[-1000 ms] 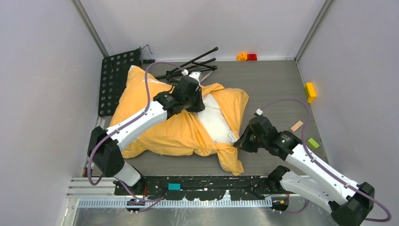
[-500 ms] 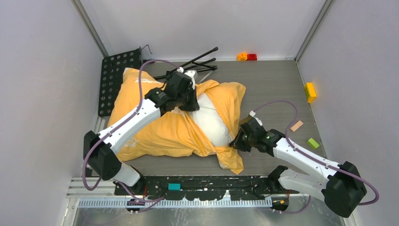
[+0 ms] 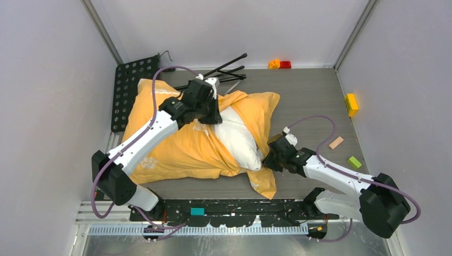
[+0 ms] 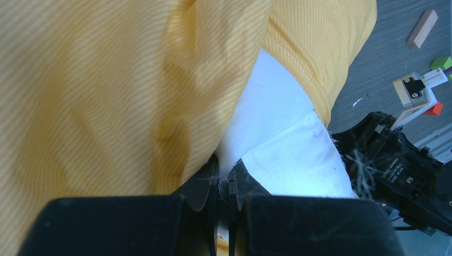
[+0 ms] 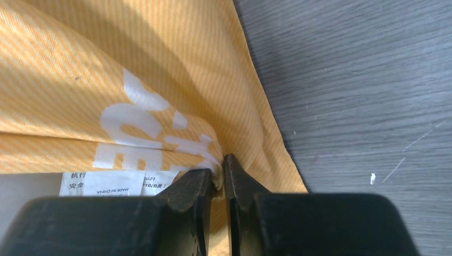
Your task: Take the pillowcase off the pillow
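Note:
The pillowcase (image 3: pixel 176 146) lies right side out, its orange-yellow face up, over most of the table's left and middle. The white pillow (image 3: pixel 240 140) bulges out of its open right end. My left gripper (image 3: pixel 212 114) is at the pillow's far end, shut on a pinch of white pillow fabric (image 4: pixel 234 154), with pillowcase folds (image 4: pixel 106 85) beside it. My right gripper (image 3: pixel 265 161) is at the near right, shut on a fold of the pillowcase (image 5: pixel 160 69) beside its white care label (image 5: pixel 106 182).
A black perforated plate (image 3: pixel 130 88) stands at the back left, a folded black tripod (image 3: pixel 221 72) behind the pillow. Small coloured blocks lie at the back (image 3: pixel 280 64) and along the right wall (image 3: pixel 350 104), (image 3: pixel 354 162). A black rail (image 3: pixel 224 210) runs along the near edge.
My left gripper has pulled the pillow's far end back and left. My right gripper has moved down, holding the pillowcase fold. More white pillow shows.

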`<action>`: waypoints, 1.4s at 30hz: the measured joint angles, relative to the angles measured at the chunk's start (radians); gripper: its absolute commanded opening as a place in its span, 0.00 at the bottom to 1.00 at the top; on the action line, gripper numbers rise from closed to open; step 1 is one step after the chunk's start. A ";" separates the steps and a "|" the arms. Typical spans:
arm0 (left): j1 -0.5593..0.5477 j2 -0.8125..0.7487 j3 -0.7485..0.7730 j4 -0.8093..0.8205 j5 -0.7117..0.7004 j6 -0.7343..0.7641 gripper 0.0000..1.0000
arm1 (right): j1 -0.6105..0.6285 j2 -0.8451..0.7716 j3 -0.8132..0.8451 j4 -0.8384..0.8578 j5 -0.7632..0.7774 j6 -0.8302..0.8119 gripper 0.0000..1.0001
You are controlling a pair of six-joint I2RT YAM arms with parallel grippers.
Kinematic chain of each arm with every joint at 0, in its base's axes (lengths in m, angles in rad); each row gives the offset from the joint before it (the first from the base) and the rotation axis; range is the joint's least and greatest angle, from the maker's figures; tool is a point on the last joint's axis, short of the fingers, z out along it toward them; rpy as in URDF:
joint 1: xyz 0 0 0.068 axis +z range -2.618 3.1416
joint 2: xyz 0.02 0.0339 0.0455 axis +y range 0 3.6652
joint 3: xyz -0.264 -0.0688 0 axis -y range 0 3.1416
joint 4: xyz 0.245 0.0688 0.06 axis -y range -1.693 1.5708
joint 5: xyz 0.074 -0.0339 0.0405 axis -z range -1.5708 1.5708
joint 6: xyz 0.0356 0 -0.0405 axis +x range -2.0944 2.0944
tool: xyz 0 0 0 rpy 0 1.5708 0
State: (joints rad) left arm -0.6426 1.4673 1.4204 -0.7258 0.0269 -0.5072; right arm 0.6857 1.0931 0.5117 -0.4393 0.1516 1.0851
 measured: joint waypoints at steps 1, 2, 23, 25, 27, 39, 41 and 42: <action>0.004 0.000 0.000 -0.002 0.006 0.000 0.00 | 0.000 0.006 -0.002 0.009 0.005 0.004 0.18; 0.009 0.000 0.000 -0.003 0.011 0.000 0.00 | 0.000 0.011 -0.002 0.018 0.009 0.008 0.18; 0.067 -0.072 -0.099 0.063 0.334 0.090 0.00 | -0.002 -0.122 0.175 -0.126 0.182 -0.306 0.48; 0.068 -0.088 -0.112 0.064 0.355 0.106 0.00 | 0.000 -0.122 0.208 -0.130 0.216 -0.351 0.48; 0.071 -0.103 -0.125 0.069 0.370 0.125 0.00 | 0.000 -0.111 0.228 -0.134 0.241 -0.381 0.51; 0.076 -0.159 -0.195 0.085 0.417 0.157 0.00 | -0.060 -0.069 0.397 -0.181 0.234 -0.555 0.87; 0.076 -0.159 -0.209 0.087 0.421 0.157 0.00 | -0.071 -0.089 0.419 -0.181 0.216 -0.581 0.87; 0.076 -0.159 -0.212 0.087 0.423 0.157 0.00 | -0.074 -0.094 0.430 -0.177 0.203 -0.594 0.87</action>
State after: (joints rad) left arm -0.5671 1.3079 1.2083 -0.6384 0.4503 -0.3504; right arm 0.6117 0.9993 0.9417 -0.6163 0.3546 0.4908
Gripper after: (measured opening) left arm 0.045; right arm 0.868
